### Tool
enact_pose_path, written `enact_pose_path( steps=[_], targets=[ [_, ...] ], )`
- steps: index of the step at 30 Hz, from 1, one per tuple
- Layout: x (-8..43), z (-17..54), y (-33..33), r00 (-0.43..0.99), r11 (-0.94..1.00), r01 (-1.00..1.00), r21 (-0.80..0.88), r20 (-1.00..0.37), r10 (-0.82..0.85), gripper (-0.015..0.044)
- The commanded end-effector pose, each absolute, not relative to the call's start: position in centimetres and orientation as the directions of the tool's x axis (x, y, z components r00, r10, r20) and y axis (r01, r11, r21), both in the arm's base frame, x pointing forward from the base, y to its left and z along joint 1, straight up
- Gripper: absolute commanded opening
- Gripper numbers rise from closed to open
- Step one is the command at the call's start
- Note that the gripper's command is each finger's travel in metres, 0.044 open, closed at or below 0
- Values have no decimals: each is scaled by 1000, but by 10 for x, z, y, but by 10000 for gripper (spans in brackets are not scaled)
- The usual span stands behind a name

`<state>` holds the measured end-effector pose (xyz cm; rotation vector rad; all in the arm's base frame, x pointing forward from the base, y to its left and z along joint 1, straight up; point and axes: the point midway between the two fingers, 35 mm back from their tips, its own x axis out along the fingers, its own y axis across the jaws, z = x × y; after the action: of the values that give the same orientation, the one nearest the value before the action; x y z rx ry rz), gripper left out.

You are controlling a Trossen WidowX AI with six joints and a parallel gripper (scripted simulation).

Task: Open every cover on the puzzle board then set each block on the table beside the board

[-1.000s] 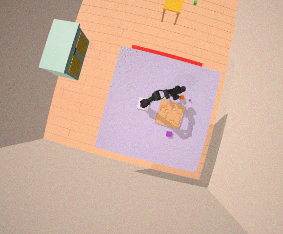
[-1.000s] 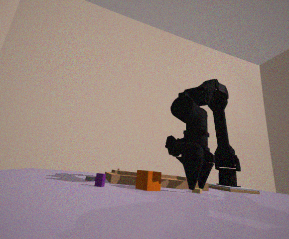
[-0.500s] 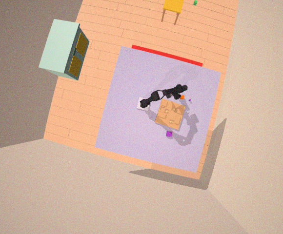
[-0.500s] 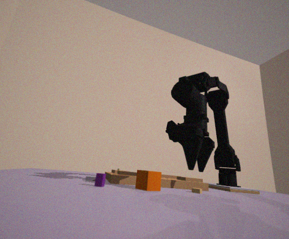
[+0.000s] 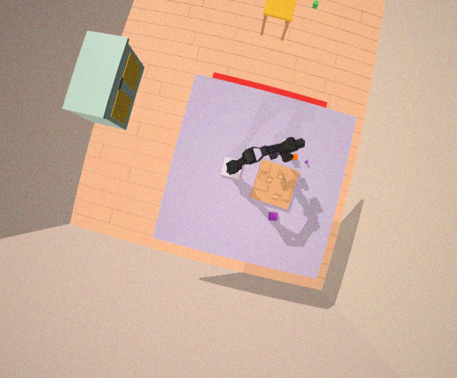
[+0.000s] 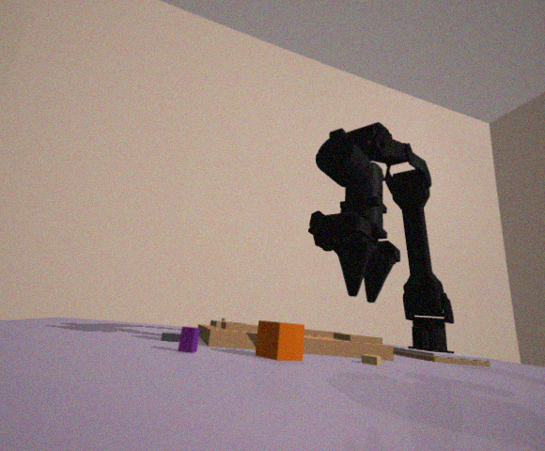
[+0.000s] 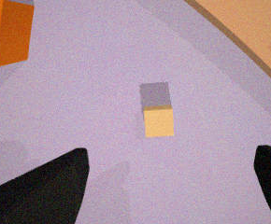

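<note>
The tan block [image 6: 370,359] [image 7: 159,122] rests on the worktop [image 5: 204,162] [image 6: 165,397] [image 7: 79,93], off the puzzle board's [image 5: 257,194] [image 6: 350,348] [image 7: 248,28] side facing the red-barred edge, presumably placed there to clear the board. Above it the gripper [image 5: 280,156] [image 6: 362,298] [image 7: 173,159] hangs open and empty, likely so that its fingers avoid dragging the block.

So my puzzle board [image 5: 266,196] [image 6: 234,337] [image 7: 248,29] is a flat tan slab lying on the table, and the little pale-yellow block [image 6: 370,359] [image 7: 159,122] sits flat beside it, off the board.
</note>
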<state>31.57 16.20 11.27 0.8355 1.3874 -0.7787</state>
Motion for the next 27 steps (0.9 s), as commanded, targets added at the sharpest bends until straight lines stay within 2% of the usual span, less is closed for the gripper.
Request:
enact_pose_path(
  steps=[1,10,14,20,24,27],
  targets=[
    [319,113,137,33,404,914,36,-999,14,230],
    [322,113,84,33,166,985,34,-999,8,0],
    [321,113,66,33,99,995,34,-999,6,0],
    [318,113,54,33,559,829,30,-999,5,0],
    [316,112,44,33,821,570,22,-999,4,0],
    [315,112,37,33,946,323,14,-999,3,0]
  ],
)
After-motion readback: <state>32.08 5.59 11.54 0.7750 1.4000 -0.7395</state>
